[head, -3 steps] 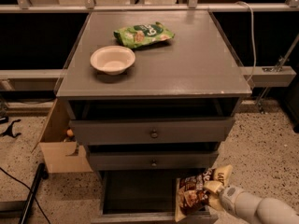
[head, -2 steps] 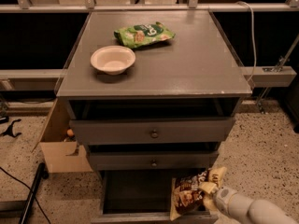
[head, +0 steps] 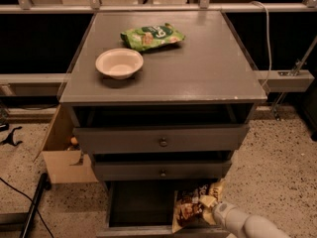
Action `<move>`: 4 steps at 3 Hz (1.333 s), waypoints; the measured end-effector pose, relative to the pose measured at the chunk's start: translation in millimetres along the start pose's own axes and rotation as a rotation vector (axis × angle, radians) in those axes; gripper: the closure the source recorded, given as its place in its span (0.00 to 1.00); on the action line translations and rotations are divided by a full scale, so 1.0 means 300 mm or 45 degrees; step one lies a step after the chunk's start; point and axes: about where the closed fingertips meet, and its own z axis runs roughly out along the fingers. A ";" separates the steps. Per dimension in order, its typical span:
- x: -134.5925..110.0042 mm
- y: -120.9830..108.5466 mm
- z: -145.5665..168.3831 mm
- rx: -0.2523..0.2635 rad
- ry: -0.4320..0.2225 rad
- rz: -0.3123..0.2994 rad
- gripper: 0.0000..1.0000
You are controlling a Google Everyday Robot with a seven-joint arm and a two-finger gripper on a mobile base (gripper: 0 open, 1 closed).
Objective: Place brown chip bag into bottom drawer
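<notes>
Gripper (head: 212, 209) at frame 5 o'clock, jaws pinching brown chip bag (head: 189, 208) by its 3 o'clock edge, bag upright above open bottom drawer (head: 141, 205).

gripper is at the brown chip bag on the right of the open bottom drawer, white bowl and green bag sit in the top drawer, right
One slip: in the camera view the white bowl and green bag sit on the cabinet top, not in a drawer. The gripper is at the brown chip bag on the right of the open bottom drawer.
</notes>
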 end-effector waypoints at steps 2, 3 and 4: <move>-0.008 0.102 0.158 -0.034 0.008 0.015 1.00; 0.005 0.123 0.216 -0.018 0.035 0.047 1.00; 0.036 0.146 0.275 -0.029 0.102 0.171 1.00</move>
